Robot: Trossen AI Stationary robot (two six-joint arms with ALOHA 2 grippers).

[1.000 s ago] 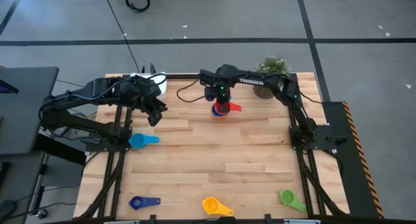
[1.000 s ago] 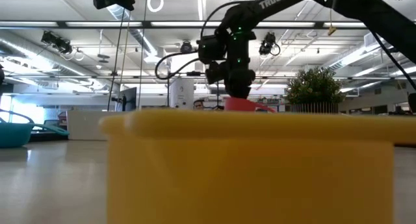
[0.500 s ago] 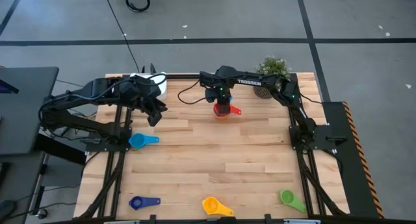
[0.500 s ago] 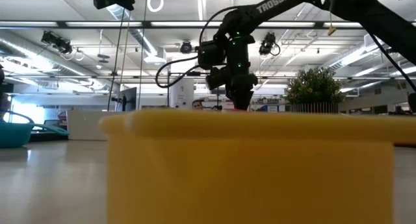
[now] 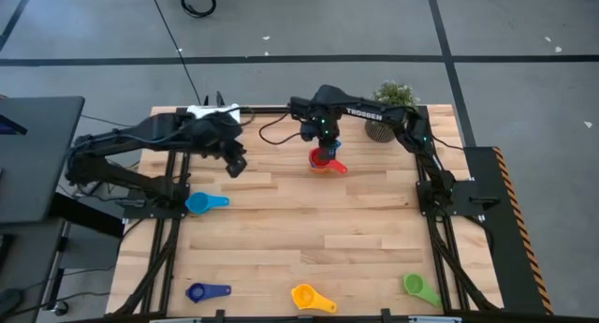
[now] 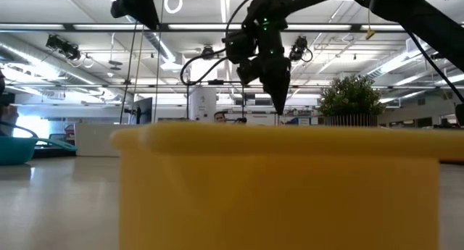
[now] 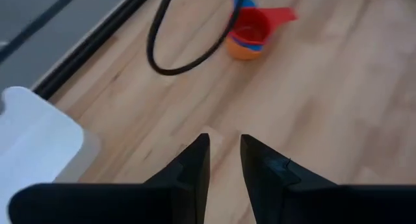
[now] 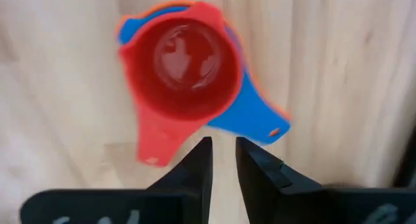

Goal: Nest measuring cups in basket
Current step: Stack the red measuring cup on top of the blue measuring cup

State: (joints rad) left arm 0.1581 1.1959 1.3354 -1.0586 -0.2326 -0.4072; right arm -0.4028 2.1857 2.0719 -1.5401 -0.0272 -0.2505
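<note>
A red cup (image 8: 185, 62) sits nested in a blue cup (image 8: 250, 117), which sits in an orange cup (image 7: 242, 50). This stack (image 5: 324, 162) stands on the table at the far middle. My right gripper (image 8: 223, 159) hangs just above the stack (image 5: 323, 145), pointing down, slightly open and empty. My left gripper (image 5: 238, 164) hovers left of the stack, open and empty (image 7: 224, 159). The white basket (image 5: 213, 110) at the far left is mostly hidden under my left arm. Light blue (image 5: 204, 203), dark blue (image 5: 206, 291), yellow (image 5: 311, 297) and green (image 5: 418, 286) cups lie on the table.
A potted plant (image 5: 382, 117) stands at the far right behind my right arm. A black cable (image 7: 185, 52) loops over the table near the stack. In the low view the yellow cup (image 6: 283, 185) fills the foreground. Bare wood lies across the table's middle.
My right gripper has lowered the red cup into the stack, let go of it and risen straight up. The red cup now rests nested, its handle pointing toward the near right. My left gripper has moved toward the table's right, closer to the stack.
</note>
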